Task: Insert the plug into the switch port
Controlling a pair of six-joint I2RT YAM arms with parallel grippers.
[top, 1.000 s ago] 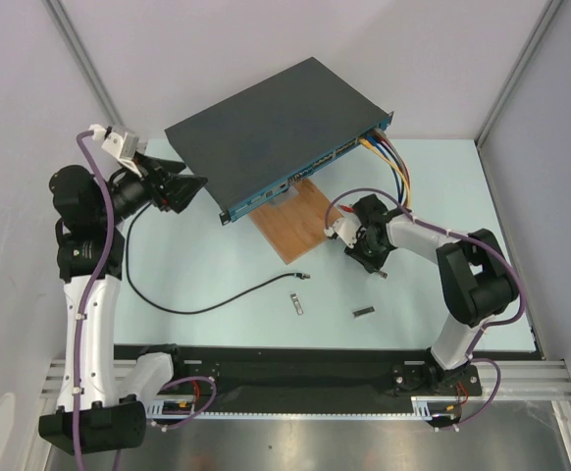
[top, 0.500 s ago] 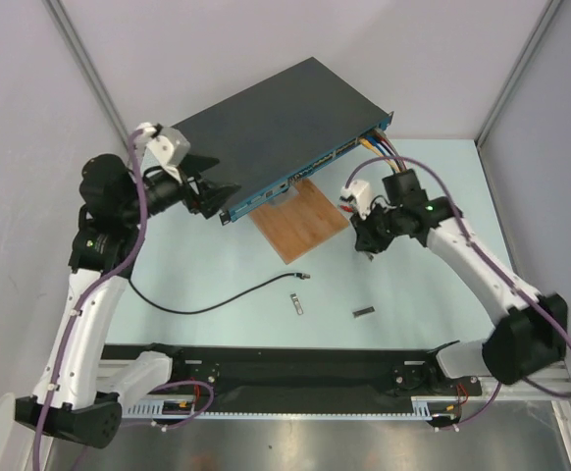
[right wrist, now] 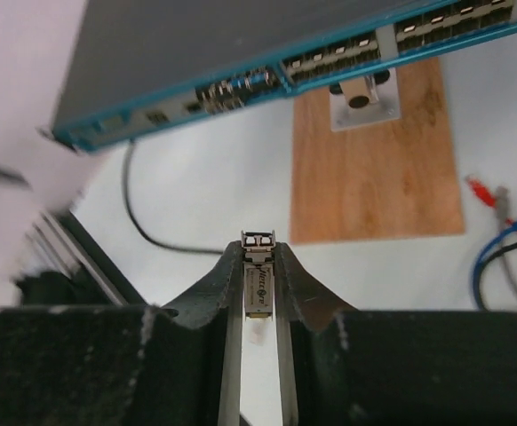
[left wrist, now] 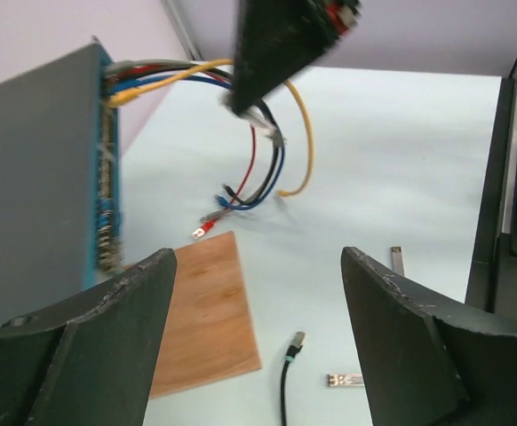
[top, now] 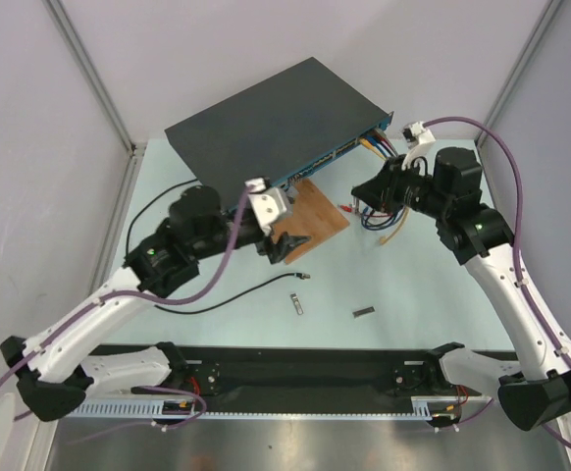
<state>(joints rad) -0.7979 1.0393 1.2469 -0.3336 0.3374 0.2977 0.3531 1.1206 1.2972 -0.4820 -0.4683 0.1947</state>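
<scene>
The plug (top: pixel 305 277), a pale tip on a thin black cable, lies on the table just in front of the wooden board (top: pixel 310 221). My left gripper (top: pixel 284 245) hangs open over the board's near corner. In the left wrist view the plug (left wrist: pixel 298 339) lies below and between the spread fingers of this gripper (left wrist: pixel 258 266). The switch port row (top: pixel 330 155) runs along the blue face of the dark-grey box (top: pixel 266 123). My right gripper (right wrist: pixel 258 253) is shut on a small silver metal stick (right wrist: pixel 258 284) and faces the ports (right wrist: pixel 330 67) from a distance.
Yellow, blue and red cables (top: pixel 384 211) hang from the box's right end, just under my right gripper (top: pixel 364 191). Two silver sticks (top: pixel 296 305) (top: pixel 364 312) lie on the table near the front. The black cable loops left behind the left arm.
The left arm swung from the box's left side in over the wooden board, jaws spreading a little wider. The right arm lifted and moved forward, towards the coloured cables, still gripping its silver stick.
</scene>
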